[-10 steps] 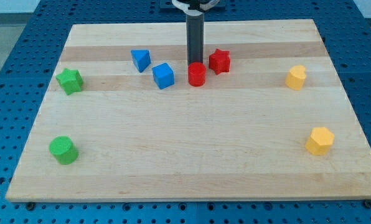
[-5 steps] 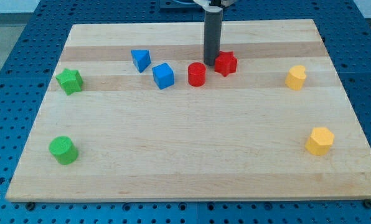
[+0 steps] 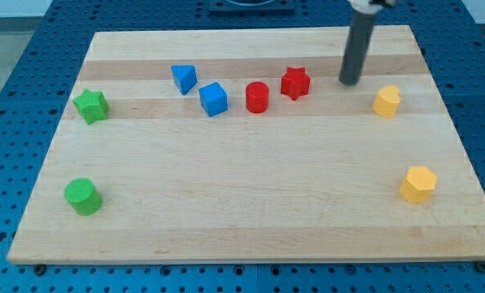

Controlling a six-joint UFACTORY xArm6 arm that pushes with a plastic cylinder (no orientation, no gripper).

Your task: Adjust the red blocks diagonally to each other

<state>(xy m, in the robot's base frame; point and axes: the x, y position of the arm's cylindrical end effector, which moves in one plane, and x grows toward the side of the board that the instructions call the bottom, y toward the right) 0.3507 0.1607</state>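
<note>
Green blocks sit at the view's left: a star (image 3: 90,106) above a cylinder (image 3: 83,196). Next come a blue triangle (image 3: 184,78) and a blue cube (image 3: 213,98). Just beside the cube stands the red cylinder (image 3: 257,97), with the red star (image 3: 294,82) up-right of it, slightly apart. My tip (image 3: 349,81), a bare rod without jaws, moves quickly between the red star and a yellow block (image 3: 386,102), touching neither. A yellow hexagon (image 3: 417,184) lies lower right on the wooden board (image 3: 242,212).
</note>
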